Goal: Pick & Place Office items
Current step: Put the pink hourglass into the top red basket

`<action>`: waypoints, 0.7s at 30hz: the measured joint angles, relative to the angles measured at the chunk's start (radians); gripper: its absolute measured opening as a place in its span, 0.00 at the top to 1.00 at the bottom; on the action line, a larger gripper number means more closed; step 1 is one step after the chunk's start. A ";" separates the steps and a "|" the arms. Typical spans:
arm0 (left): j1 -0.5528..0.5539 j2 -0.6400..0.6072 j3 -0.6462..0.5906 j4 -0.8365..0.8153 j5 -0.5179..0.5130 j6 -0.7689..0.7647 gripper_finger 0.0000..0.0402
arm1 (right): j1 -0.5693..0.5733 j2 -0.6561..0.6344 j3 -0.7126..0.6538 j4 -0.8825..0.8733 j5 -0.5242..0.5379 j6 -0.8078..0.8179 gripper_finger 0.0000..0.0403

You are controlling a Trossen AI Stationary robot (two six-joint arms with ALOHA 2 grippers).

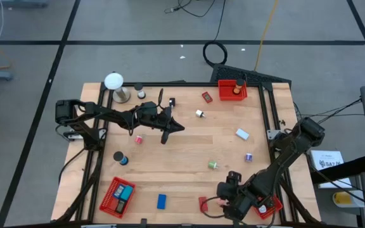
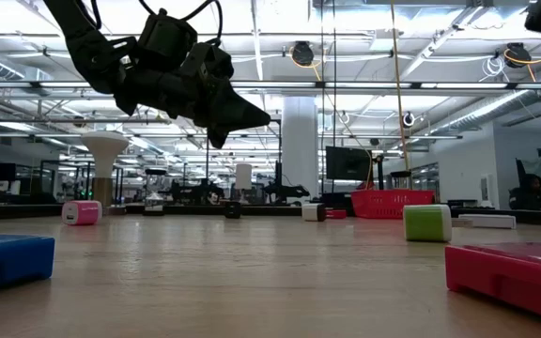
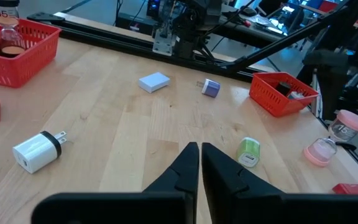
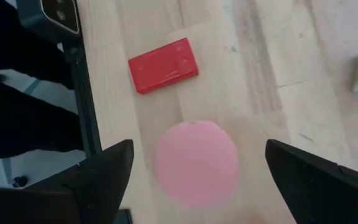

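Small office items lie scattered on the wooden table. My right gripper [image 4: 199, 148] is open near the table's near edge [image 1: 228, 188], pointing down, its fingers standing on either side of a pink round piece [image 4: 196, 164] without touching it. The left wrist view shows this piece as a small pink hourglass shape [image 3: 327, 142] standing upright. A red flat block [image 4: 163, 65] lies beside it. My left gripper [image 1: 172, 128] is shut and hovers above the table's middle [image 2: 252, 117], holding nothing.
Red mesh baskets sit at the far right [image 1: 232, 90], near left [image 1: 118, 196] and near right [image 1: 269, 206]. A white ball on a stand [image 1: 114, 82] is at the far left. A white plug [image 3: 39, 149], green piece [image 3: 248, 152], purple plug [image 3: 211, 87] and blue block [image 1: 161, 201] lie around.
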 joint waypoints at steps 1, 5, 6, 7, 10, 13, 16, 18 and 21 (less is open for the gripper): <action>0.000 0.000 0.000 0.000 0.000 0.000 0.95 | 0.000 0.012 0.000 0.012 -0.002 -0.005 0.11; 0.000 0.000 0.000 0.000 0.000 0.000 0.97 | 0.006 0.051 0.000 0.052 -0.003 -0.016 0.12; 0.000 0.000 0.000 0.000 0.000 -0.001 0.98 | 0.006 0.056 0.000 0.058 -0.002 -0.014 0.13; 0.000 0.000 0.000 0.000 0.000 -0.004 0.99 | 0.006 0.058 0.000 0.063 -0.002 -0.007 0.14; 0.000 0.000 0.000 0.000 0.000 -0.004 0.99 | 0.005 0.060 0.000 0.063 -0.001 0.021 0.21; 0.000 0.000 0.000 0.000 0.000 -0.005 0.96 | 0.005 0.060 0.000 0.061 0.007 0.081 0.31; 0.000 0.000 0.000 0.000 0.000 -0.005 0.95 | 0.005 0.060 0.000 0.059 0.004 0.108 0.40; 0.000 0.000 0.000 0.000 0.000 -0.005 0.95 | 0.005 0.060 0.000 0.050 0.001 0.138 0.46; 0.000 0.000 0.000 0.000 0.000 -0.005 0.98 | 0.002 0.043 0.000 0.027 0.001 0.205 0.53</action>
